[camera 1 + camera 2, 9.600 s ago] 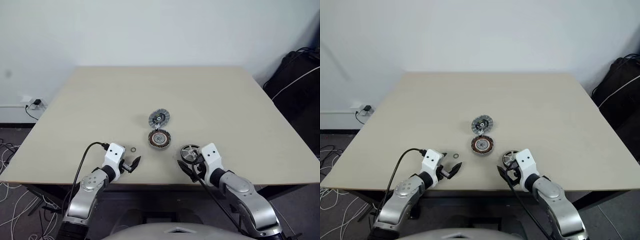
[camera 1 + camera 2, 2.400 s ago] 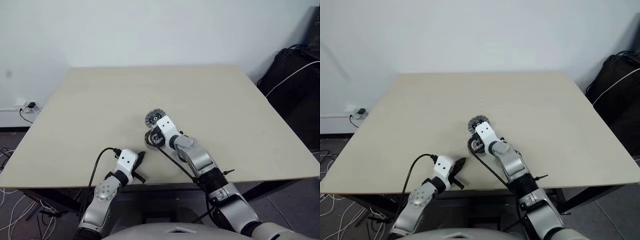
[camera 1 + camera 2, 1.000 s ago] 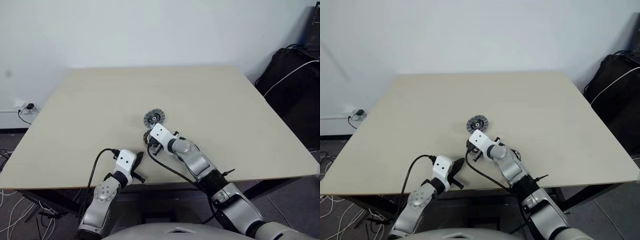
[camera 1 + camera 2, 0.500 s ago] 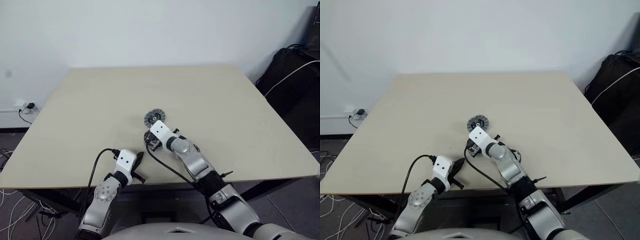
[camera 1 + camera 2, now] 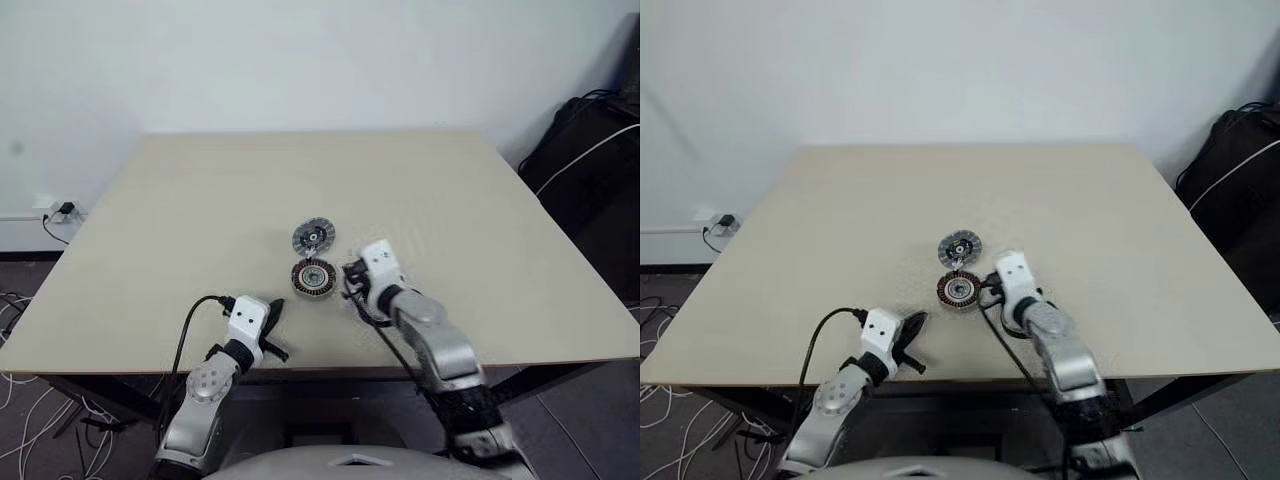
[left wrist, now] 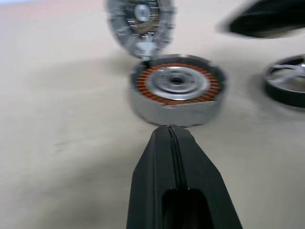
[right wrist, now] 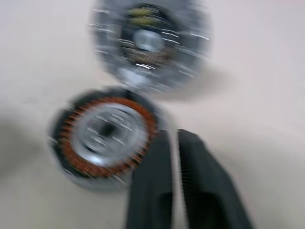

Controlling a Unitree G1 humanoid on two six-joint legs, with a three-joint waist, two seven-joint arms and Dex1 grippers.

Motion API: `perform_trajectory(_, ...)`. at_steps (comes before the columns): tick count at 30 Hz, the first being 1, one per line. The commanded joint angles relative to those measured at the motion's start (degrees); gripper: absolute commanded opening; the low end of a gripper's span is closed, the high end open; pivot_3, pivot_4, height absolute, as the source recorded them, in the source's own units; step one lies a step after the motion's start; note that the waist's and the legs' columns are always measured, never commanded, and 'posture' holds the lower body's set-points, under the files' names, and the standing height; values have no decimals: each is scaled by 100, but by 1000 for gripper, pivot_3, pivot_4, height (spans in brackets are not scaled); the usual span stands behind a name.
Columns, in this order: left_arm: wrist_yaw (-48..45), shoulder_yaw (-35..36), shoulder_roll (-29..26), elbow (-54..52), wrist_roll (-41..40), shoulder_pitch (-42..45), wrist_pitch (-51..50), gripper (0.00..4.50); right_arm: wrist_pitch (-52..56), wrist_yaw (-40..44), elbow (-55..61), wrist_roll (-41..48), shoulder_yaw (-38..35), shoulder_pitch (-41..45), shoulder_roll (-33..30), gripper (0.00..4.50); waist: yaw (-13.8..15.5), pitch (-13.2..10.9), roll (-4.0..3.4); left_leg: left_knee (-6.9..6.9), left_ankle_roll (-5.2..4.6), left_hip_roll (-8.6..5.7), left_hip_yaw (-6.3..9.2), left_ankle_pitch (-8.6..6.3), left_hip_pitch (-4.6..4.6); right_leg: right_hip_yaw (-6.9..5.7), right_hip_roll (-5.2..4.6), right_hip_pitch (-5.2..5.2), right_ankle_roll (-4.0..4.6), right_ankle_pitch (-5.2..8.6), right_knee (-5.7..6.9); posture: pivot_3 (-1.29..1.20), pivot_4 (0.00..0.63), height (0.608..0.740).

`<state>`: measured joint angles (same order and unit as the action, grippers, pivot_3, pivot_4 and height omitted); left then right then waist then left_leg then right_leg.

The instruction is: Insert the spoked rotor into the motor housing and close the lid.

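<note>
At tabletop (image 5: 200, 200) centre: motor housing (image 5: 313, 277), windings up, empty; lid (image 5: 313, 237) just beyond it, ribbed face up. Spoked rotor (image 6: 288, 85) lies flat just right of the housing, ungripped.

Left gripper (image 6: 169, 129): jaws pressed together, idle. Right gripper (image 7: 171, 136): jaws slightly spread, empty, beside the housing.

Risk: so narrow a spread may slip off the rotor rim or shove the housing into the lid.

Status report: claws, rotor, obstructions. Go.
Left claw shut, empty. Right claw slightly open, empty, beside the grey copper-wound motor housing. Black-rimmed silver-spoked rotor on the table, not inserted; ribbed grey round lid off. Nothing blocking the housing.
</note>
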<state>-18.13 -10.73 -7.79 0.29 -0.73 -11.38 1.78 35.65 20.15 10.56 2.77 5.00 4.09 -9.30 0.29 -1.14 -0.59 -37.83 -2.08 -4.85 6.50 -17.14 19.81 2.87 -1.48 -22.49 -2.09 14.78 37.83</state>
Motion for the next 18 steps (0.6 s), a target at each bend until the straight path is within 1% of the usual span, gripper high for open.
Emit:
perform_trajectory(1, 138, 99, 109, 11, -34, 189, 162, 0, 388, 18, 999, 412, -544, -455, -153, 1610, 47, -1, 2, -1, 0, 0, 0, 0, 0, -1, 0, 0, -6, 4, 0, 0, 0, 740)
perform_trajectory(4, 83, 102, 107, 103, -40, 253, 175, 0, 610, -77, 1436, 608, -832, -814, -198, 2608, 46, -2, 1, -1, 1, 3, -2, 1, 2, 0, 0, 1, -22, 13, 0, 0, 0, 740)
perform_trajectory(8, -2, 78, 103, 183, -52, 344, 181, 0, 831, -247, 1788, 875, -1183, -1085, -78, 3948, 50, -6, 3, -4, 3, 6, -5, 3, 1, 1, 1, 1, -24, 14, 0, 0, 0, 740)
perform_trajectory(10, -37, 80, 108, 208, -71, 386, 178, 0, 1028, -385, 1896, 1067, -1399, -1169, 64, 4479, 63, -7, 5, -7, 2, 6, -5, 3, 1, 0, 0, 3, -24, 14, 0, 0, 0, 740)
perform_trajectory(14, -95, 83, 102, 237, -87, 428, 181, 0, 1591, -595, 2002, 1449, -1709, -1218, 275, 4479, 75, -6, 5, -8, 2, 6, -5, 3, 2, 0, 0, 3, -25, 13, -1, 0, 0, 740)
perform_trajectory(18, -115, 103, 97, 230, -102, 422, 179, 0, 2264, -835, 1910, 2114, -2431, -1111, 663, 4479, 76, -6, 3, -5, 1, 6, -5, 3, 4, 1, 0, 0, -23, 13, -1, 0, 0, 740)
